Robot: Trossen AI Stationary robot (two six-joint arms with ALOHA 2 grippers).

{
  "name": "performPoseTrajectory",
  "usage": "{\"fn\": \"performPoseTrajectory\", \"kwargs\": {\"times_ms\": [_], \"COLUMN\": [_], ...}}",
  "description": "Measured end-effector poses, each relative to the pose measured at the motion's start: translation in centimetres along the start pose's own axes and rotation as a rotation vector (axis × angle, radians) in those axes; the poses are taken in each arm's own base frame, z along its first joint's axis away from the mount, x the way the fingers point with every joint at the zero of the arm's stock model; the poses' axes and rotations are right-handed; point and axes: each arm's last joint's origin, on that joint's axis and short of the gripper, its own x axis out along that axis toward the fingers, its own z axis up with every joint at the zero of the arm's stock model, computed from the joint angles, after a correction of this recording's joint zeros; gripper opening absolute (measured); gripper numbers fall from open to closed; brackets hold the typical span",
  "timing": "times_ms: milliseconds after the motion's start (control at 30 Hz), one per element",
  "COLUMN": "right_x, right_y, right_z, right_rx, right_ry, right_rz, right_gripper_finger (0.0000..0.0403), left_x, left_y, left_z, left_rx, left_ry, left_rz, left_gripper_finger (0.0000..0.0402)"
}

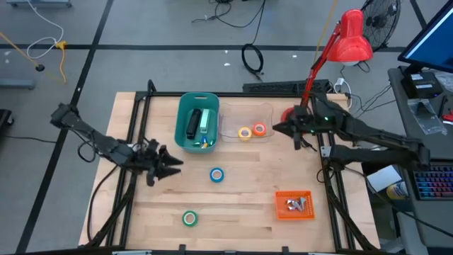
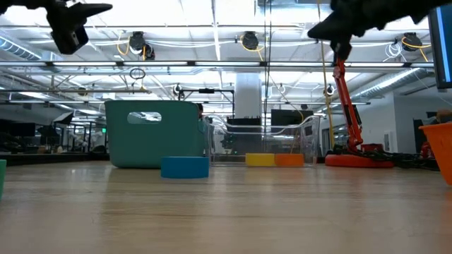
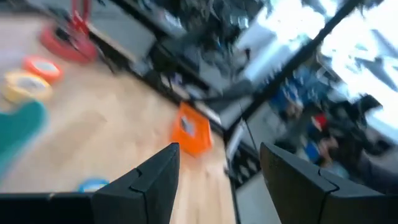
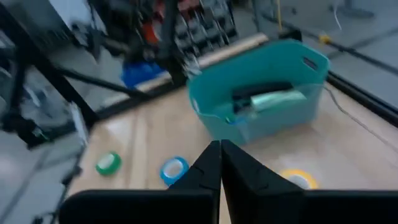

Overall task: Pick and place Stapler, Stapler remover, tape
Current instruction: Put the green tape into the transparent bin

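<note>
The left wrist view is motion-blurred: beyond the left gripper [image 3: 217,180], the orange tray [image 3: 191,129] shows no readable contents. In the low view, the green tape roll [image 2: 2,176] is cut off by the picture edge. Items inside the teal bin [image 2: 152,134] are hidden by its wall.

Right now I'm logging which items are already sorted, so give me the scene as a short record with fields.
teal bin: holds a dark stapler and a pale green one
clear tray: holds the yellow tape roll and orange-red tape roll
blue tape roll: loose on the table
green tape roll: loose near the front edge
orange bin: holds small metal pieces
left gripper: above the table's left side, jaws open, empty
right gripper: beside the clear tray, jaws shut, empty
</note>
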Motion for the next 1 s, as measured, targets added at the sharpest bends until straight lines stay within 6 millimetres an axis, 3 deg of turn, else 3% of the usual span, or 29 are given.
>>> {"fn": "performPoseTrajectory", "kwargs": {"times_ms": [167,367,700,1000], "right_x": [-1.2,-1.7,-1.9,-3.0], "right_y": [0.0,-0.3,-0.8,-0.6], "right_z": [-2.7,-5.2,-7.5,-7.9], "right_rx": [0.052,0.071,-0.004,-0.086], "right_ry": [-0.135,-0.152,-0.126,-0.189], "right_rz": [0.071,0.090,0.126,0.137], "right_gripper_finger": [0.0002,0.0001,0.0001,0.0001], "left_x": [1.4,3.0,5.5,8.6], "left_y": [-1.4,-3.2,-5.0,-5.7], "left_z": [-0.8,-2.1,-4.8,-7.5], "left_rx": [-0.058,-0.153,-0.360,-0.500], "left_ry": [0.264,0.602,0.733,0.841], "left_rz": [0.021,0.129,0.281,0.417], "left_gripper_finger": [0.0225,0.0225,0.0225,0.0225]}}
